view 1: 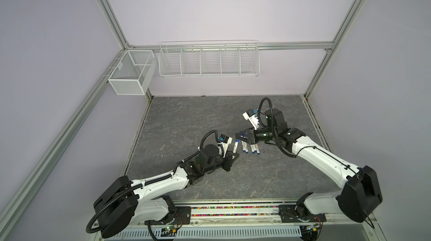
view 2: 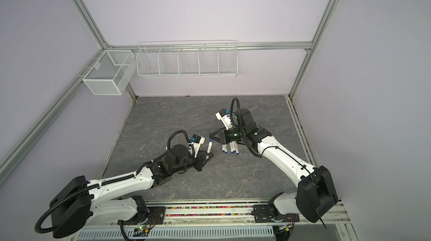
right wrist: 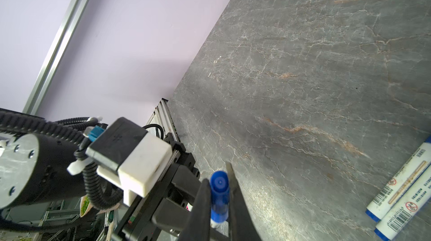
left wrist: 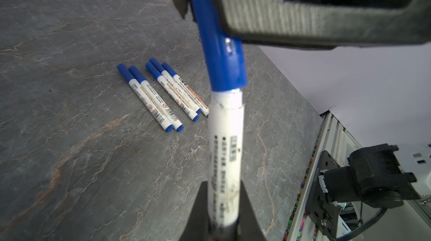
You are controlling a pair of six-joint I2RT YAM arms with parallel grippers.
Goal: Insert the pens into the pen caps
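We hold the sixth pen by its barrel in the clenched left tool, lifted off the table near its middle, just left of the five capped pens lying side by side, while the right tool is clamped on the dark-blue pen cap that sits over the tip. A white band shows between cap and barrel, so we judge the cap not fully home: we should line both up on one axis and press straight along the pen until the band is gone, without twisting, and only then release the cap
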